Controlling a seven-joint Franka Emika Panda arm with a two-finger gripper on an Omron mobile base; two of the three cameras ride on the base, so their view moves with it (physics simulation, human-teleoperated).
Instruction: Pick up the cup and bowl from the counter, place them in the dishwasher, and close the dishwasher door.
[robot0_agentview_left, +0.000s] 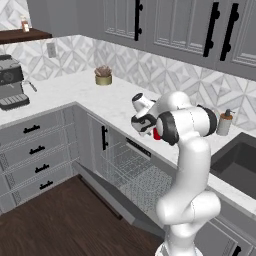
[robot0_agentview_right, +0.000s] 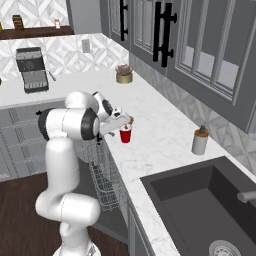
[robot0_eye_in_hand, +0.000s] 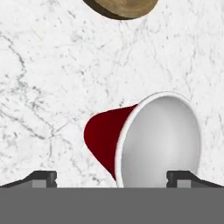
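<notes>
The red cup (robot0_agentview_right: 125, 134) stands upright on the white counter (robot0_agentview_right: 160, 125), near its front edge above the dishwasher. In the hand view the cup (robot0_eye_in_hand: 144, 144) lies between my two fingertips, its white rim close to the right one. My gripper (robot0_eye_in_hand: 113, 178) is open and hangs just over the cup (robot0_agentview_left: 156, 134), not touching it. My gripper (robot0_agentview_right: 124, 123) partly hides the tan bowl (robot0_agentview_right: 131, 119), which sits just behind the cup; its edge (robot0_eye_in_hand: 120, 8) shows past the cup. The dishwasher door (robot0_agentview_left: 112, 195) is dropped open, and the wire rack (robot0_agentview_left: 127, 167) is pulled out.
A gold pot with a plant (robot0_agentview_right: 124, 74) stands farther back on the counter. The soap dispenser (robot0_agentview_right: 200, 141) is by the wall next to the dark sink (robot0_agentview_right: 200, 210). A coffee machine (robot0_agentview_left: 11, 82) sits on the left counter. Upper cabinets hang overhead.
</notes>
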